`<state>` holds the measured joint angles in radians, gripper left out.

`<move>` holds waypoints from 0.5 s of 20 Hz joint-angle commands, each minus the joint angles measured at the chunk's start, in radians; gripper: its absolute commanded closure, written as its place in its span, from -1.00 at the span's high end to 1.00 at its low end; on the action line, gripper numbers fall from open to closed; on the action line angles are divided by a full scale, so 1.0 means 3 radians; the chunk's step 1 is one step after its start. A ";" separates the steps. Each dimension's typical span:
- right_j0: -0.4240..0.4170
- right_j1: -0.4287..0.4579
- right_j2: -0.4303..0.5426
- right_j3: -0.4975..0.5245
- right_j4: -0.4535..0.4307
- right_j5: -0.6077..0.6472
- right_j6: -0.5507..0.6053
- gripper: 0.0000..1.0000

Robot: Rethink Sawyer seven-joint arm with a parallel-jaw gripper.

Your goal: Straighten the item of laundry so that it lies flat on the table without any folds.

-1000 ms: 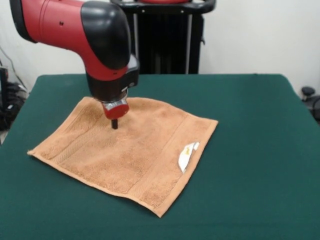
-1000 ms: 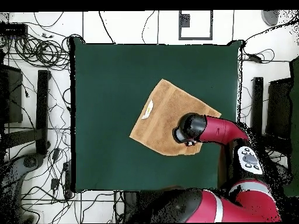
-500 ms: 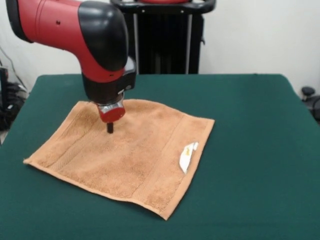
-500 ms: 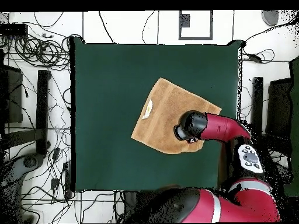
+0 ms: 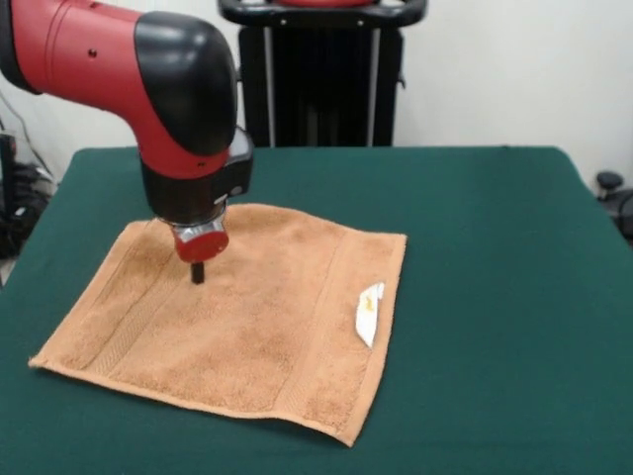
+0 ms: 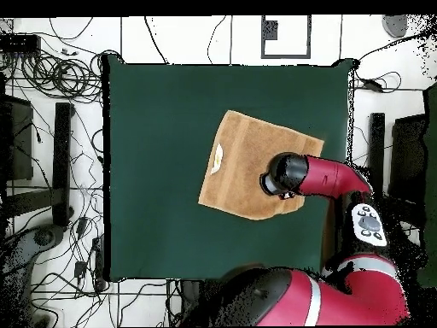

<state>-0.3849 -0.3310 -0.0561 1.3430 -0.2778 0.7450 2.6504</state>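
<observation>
Dragged round with the claw (image 5: 197,274), whose tip presses into it, spread impossible to tell, the towel (image 5: 237,317) now lies almost flat on the table (image 5: 495,297), but we're not finishing: next comes more dragging.

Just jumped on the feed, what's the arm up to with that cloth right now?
The Sawyer arm has its end effector pressed down on the orange-tan towel, toward one side of it. The towel lies spread open on the green table, looking flat with no folds visible, its white label showing near the opposite edge. Whether the end effector is open or shut can't be made out.
</observation>
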 commanded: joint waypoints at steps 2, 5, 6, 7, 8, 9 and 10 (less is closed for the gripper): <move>-0.0055 0.0349 0.0331 -0.0546 -0.0057 -0.0312 -0.0227 1.00; -0.0063 0.0327 0.0360 -0.0486 -0.0021 -0.0299 -0.0217 1.00; -0.0057 0.0307 0.0363 -0.0437 -0.0001 -0.0300 -0.0186 1.00; -0.0053 0.0285 0.0367 -0.0392 0.0009 -0.0309 -0.0166 1.00; -0.0055 0.0240 0.0377 -0.0292 0.0036 -0.0316 -0.0136 1.00; -0.0060 0.0205 0.0390 -0.0214 0.0057 -0.0320 -0.0122 1.00; -0.0061 0.0141 0.0397 -0.0084 0.0086 -0.0341 -0.0083 1.00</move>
<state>-0.4053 -0.3167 -0.0483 1.2870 -0.2741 0.7432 2.6504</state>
